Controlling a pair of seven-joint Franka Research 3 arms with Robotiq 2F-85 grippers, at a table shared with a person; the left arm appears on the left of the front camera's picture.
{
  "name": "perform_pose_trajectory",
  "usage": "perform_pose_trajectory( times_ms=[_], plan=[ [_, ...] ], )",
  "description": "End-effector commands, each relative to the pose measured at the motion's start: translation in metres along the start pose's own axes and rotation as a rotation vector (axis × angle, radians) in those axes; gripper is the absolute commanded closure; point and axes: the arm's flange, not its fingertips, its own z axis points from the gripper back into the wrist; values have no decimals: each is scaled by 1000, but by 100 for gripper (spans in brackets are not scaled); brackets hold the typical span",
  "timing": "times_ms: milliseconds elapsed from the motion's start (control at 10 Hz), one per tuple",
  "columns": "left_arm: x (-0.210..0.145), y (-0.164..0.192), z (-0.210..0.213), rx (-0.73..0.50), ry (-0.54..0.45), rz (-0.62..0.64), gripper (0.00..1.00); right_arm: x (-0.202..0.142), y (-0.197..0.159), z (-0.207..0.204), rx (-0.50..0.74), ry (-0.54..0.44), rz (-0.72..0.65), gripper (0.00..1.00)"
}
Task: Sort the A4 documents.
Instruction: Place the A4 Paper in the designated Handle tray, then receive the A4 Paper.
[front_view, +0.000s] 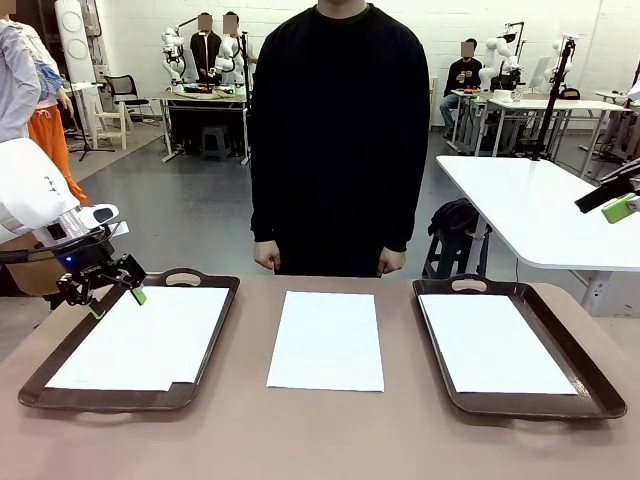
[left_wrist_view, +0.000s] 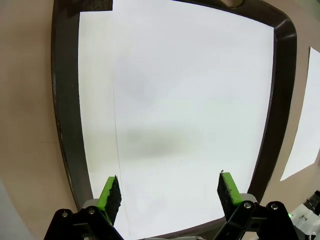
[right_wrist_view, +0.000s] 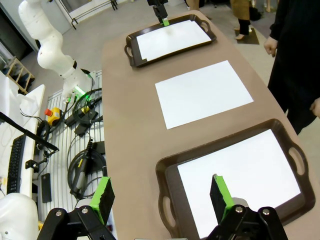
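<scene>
1. The left tool (front_view: 117, 302) (left_wrist_view: 169, 195) hangs over the far left corner of the left tray (front_view: 60, 348), its jaws wide with nothing between them.
2. In the left wrist view its green pads (left_wrist_view: 111, 196) stand above white paper, and a soft shadow lies on the paper.
3. The right tool (front_view: 620, 208) (right_wrist_view: 162, 196) is raised at the right edge of the front view, well apart from the right tray (front_view: 578, 352) (right_wrist_view: 167, 197). Its jaws are wide and empty.
4. The left sheets (front_view: 140, 340) (left_wrist_view: 190, 100) lie flat in the left tray, at least two, slightly offset so one edge shows.
5. The middle sheet (front_view: 327, 340) (right_wrist_view: 202, 92) lies on the bare tabletop (front_view: 320, 440) between the trays.
6. The right sheet (front_view: 495, 345) (right_wrist_view: 250, 170) lies flat in the right tray.
7. A person (front_view: 340, 130) in black stands at the far side, hands (front_view: 266, 258) down at the tabletop's edge.
</scene>
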Motion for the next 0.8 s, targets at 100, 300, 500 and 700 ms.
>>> perform_pose_trajectory(
  times_ms=[100, 300, 500, 700],
  plan=[
    [0, 2, 0, 1, 1, -22, 0, 1, 1, -1, 1, -2, 2, 0],
    [0, 2, 0, 1, 1, -22, 0, 1, 1, -1, 1, -2, 2, 0],
    [0, 2, 0, 1, 1, -22, 0, 1, 1, -1, 1, -2, 2, 0],
    [0, 2, 0, 1, 1, -22, 0, 1, 1, -1, 1, -2, 2, 0]
  ],
)
